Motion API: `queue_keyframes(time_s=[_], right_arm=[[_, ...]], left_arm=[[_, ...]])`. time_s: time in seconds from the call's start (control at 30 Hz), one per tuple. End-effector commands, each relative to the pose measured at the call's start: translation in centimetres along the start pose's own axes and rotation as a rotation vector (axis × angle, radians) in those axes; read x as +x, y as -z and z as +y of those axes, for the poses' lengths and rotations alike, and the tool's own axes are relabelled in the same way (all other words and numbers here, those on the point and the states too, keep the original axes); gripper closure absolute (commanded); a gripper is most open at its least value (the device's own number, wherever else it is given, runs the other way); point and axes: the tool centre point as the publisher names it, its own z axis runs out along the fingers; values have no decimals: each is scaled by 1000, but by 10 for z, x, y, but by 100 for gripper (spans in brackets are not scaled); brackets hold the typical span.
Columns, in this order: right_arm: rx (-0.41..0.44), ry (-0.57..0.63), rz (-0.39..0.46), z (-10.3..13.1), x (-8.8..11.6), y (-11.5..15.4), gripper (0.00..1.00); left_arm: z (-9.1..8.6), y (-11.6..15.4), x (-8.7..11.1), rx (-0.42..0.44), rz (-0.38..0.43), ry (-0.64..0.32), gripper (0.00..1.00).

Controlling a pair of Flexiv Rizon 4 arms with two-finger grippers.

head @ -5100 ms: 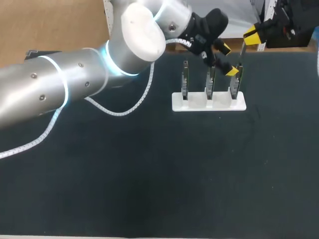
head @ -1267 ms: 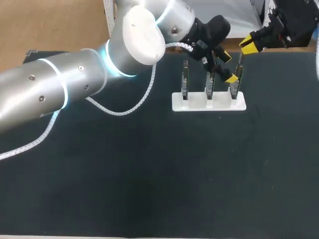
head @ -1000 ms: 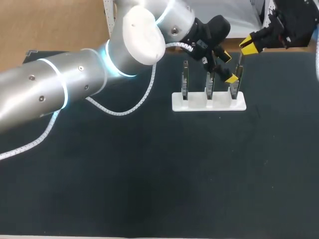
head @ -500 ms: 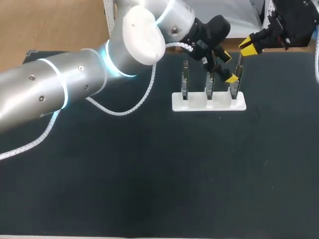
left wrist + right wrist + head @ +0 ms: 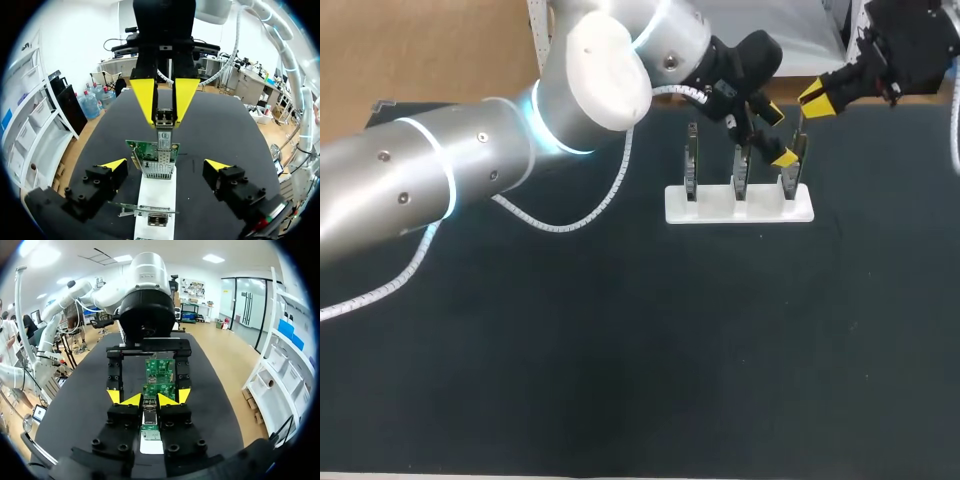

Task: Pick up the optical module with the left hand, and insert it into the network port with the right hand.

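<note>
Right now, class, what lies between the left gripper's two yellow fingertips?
A green network card, upright on the white stand, clear of both fingertips of the left gripper; the left wrist view shows it.

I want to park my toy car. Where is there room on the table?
The black table is bare in front of the white holder and to its right. The back is crowded: the left gripper and right gripper meet over the boards.

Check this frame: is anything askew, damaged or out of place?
Nothing stands out. Three circuit boards stand upright in the white holder; the right gripper has its jaws shut on the optical module, at the end board's port.
</note>
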Motion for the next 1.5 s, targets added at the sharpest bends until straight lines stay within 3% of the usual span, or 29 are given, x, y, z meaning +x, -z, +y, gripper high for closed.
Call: queue_keyframes(time_s=[0.03, 0.07, 0.1, 0.13, 0.17, 0.47, 0.63, 0.67, 0.7, 0.73, 0.77, 1.5], right_arm=[[3, -1, 0, 1, 0, -1, 100], [3, -1, 0, 1, 0, -1, 100], [5, -1, -1, 1, 0, -1, 92], [6, -1, 0, 1, 0, 0, 58], [8, -2, -1, 1, -1, 0, 0], [21, 17, -138, 3, -12, 12, 0], [24, 30, -158, 3, -16, 19, 0], [25, 32, -158, 2, -17, 20, 14], [20, 35, -176, 2, -19, 20, 58], [23, 33, -187, 2, -20, 21, 75], [24, 36, -184, 1, -21, 22, 100], [6, 55, -150, -5, -23, 14, 100]], left_arm=[[1, -1, -1, 1, 3, 1, 0], [1, -1, -1, 1, 3, 1, 0], [1, -1, -1, 1, 3, 1, 0], [1, -1, -1, 1, 3, 1, 0], [1, -1, -1, 1, 3, 1, 0], [1, -1, -1, 1, 3, 1, 0], [1, -1, -1, 1, 3, 1, 0], [1, -1, -1, 1, 3, 1, 0], [1, -1, -1, 1, 3, 1, 0], [1, -1, -1, 1, 3, 1, 0], [1, -1, -1, 1, 3, 1, 0], [1, -1, -1, 1, 3, 1, 0]])
